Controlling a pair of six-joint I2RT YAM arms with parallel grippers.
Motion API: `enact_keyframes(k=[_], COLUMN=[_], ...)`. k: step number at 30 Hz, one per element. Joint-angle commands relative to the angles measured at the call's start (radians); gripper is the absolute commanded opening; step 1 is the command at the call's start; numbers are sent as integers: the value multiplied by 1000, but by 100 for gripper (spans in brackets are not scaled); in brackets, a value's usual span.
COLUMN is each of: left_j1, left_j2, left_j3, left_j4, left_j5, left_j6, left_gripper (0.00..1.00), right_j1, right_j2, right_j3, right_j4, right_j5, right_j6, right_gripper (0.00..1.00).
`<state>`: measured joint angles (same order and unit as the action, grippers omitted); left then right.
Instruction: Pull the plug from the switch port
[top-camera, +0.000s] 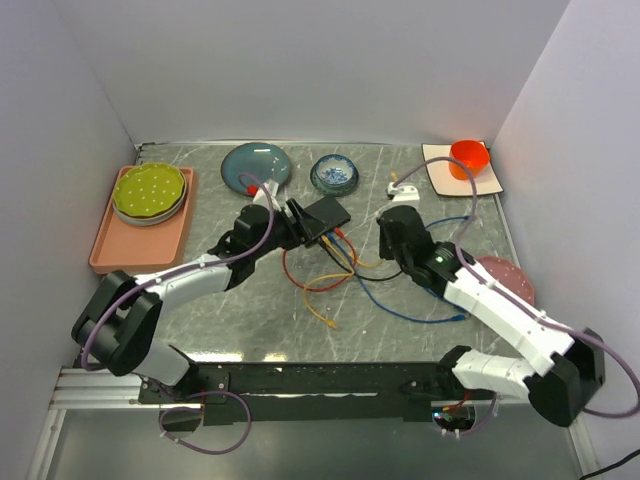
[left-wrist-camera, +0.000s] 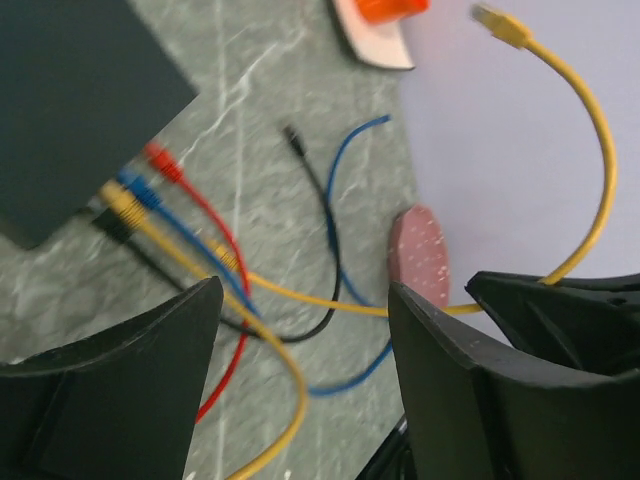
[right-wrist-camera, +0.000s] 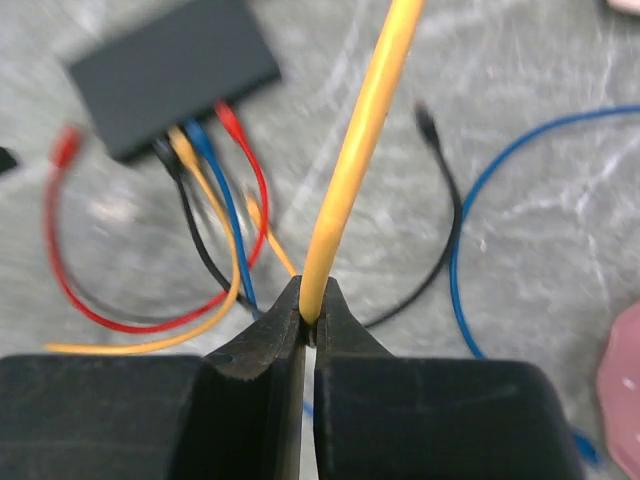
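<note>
The switch is a flat black box mid-table; it also shows in the left wrist view and the right wrist view. Red, blue, yellow and black plugs sit in its ports. My right gripper is shut on a separate yellow cable, holding it above the table to the right of the switch. That cable's free plug hangs in the air. My left gripper is open and empty, beside the switch's left end.
Loose red, blue, black and yellow cables lie tangled in front of the switch. A salmon tray with a green plate is at the left. A teal plate, a patterned bowl, a white plate with an orange cup and a pink disc stand around.
</note>
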<state>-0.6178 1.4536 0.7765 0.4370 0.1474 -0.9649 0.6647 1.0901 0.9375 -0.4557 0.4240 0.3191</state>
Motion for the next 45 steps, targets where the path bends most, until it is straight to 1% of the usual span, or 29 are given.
enact_keyframes(k=[1,5,7,10,15,19,21,25,26,28,29,31,32,33,34,38,40,41,42,44,45], left_j1=[-2,-8,-14,-40,-94,-129,-138,-155,-155,-155,-154,-154,-154,-152,-154,-154,-154,-154,-154,-151,-149], left_j2=[37,125,191,267,309,347,355,340,340,332,332,329,329,326,321,281,268,257,251,237,232], left_j3=[13,52,67,93,58,73,63,-2,-25,-57,-66,-88,-89,-91,-89,-97,-105,-109,-112,-126,-132], left_j4=[37,87,95,103,150,121,127,140,132,112,111,114,109,100,83,51,36,28,23,20,20], left_j5=[33,159,220,270,294,311,317,293,284,255,244,219,215,199,192,146,115,106,98,80,77], left_j6=[0,-12,-20,-29,-41,-23,-23,-14,-6,-1,-3,-12,-11,-11,-5,5,14,14,14,9,11], left_gripper=[72,70,70,68,69,68,66,58,53,49,48,47,47,48,48,49,49,49,49,47,47], right_j1=[4,7,10,21,21,24,26,24,26,32,38,47,64,73,81,139,190,202,217,248,256], right_j2=[96,100,135,194,229,269,275,303,306,298,292,277,280,290,300,361,422,453,526,603,675], right_j3=[64,-11,-12,-2,-9,6,9,27,43,66,75,115,132,151,190,250,279,296,314,359,369], right_j4=[-80,2,-1,-15,-3,-6,-9,-72,-89,-136,-149,-190,-211,-231,-273,-317,-343,-395,-435,-503,-561], right_j5=[9,-111,-119,-114,-113,-116,-113,-4,66,126,183,241,312,346,369,441,487,499,553,578,590], right_j6=[-29,9,20,28,35,35,37,43,44,43,40,17,11,3,-11,-75,-115,-123,-98,-92,-62], right_gripper=[0,0,0,0,0,0,0,0,0,0,0,0,0,0,0,0,0,0,0,0,0])
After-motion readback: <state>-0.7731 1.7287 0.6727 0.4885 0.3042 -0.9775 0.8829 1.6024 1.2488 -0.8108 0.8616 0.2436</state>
